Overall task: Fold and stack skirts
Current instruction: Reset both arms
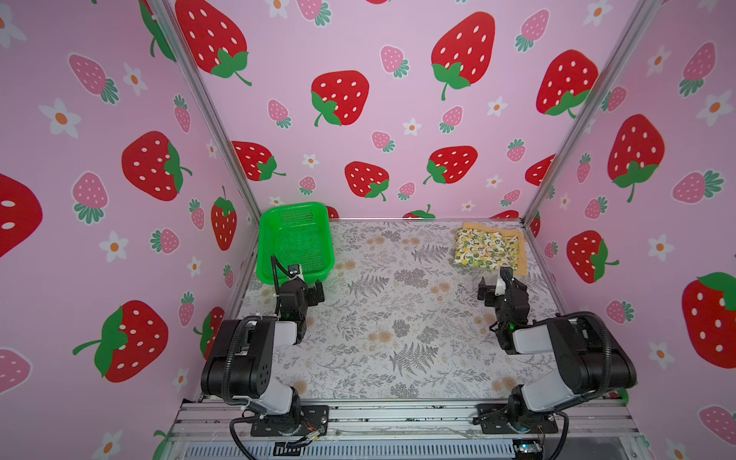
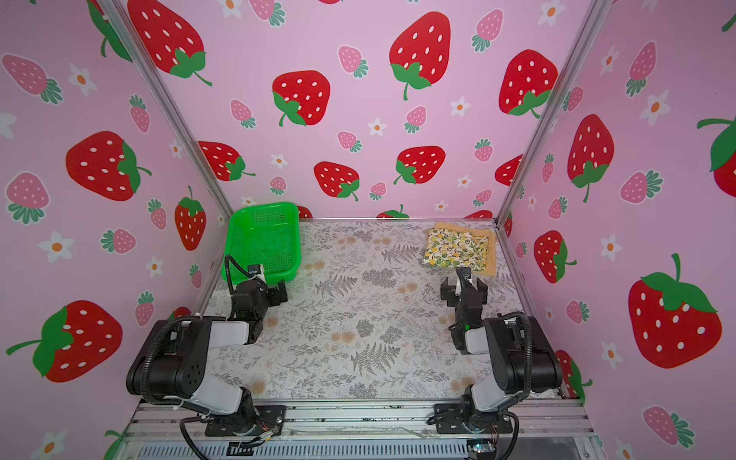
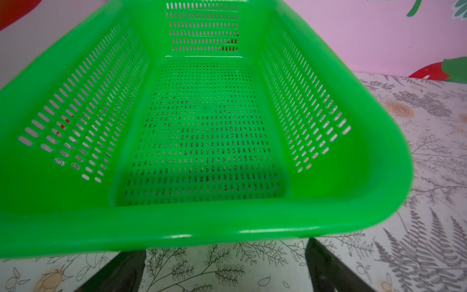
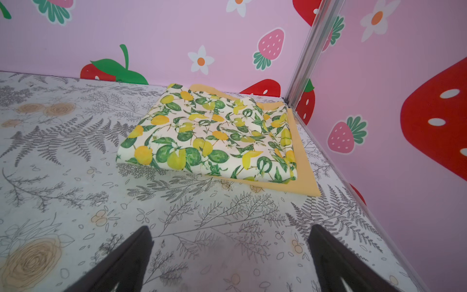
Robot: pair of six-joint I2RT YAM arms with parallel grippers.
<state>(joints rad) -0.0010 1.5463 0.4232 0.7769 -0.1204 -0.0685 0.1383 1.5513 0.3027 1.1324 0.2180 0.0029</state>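
Two skirts are seen folded and stacked in the far right corner of the table point(image 1: 378, 318), the lemon-print skirt point(image 4: 207, 134) laid on the mustard skirt point(image 4: 304, 177). Both are judged light, soft and limp; a doubled folded edge would best be pinched. The right gripper point(image 4: 227, 257), near the stack, and the left gripper point(image 3: 222, 273), before the green basket point(image 1: 294, 211), are spread wide and empty.
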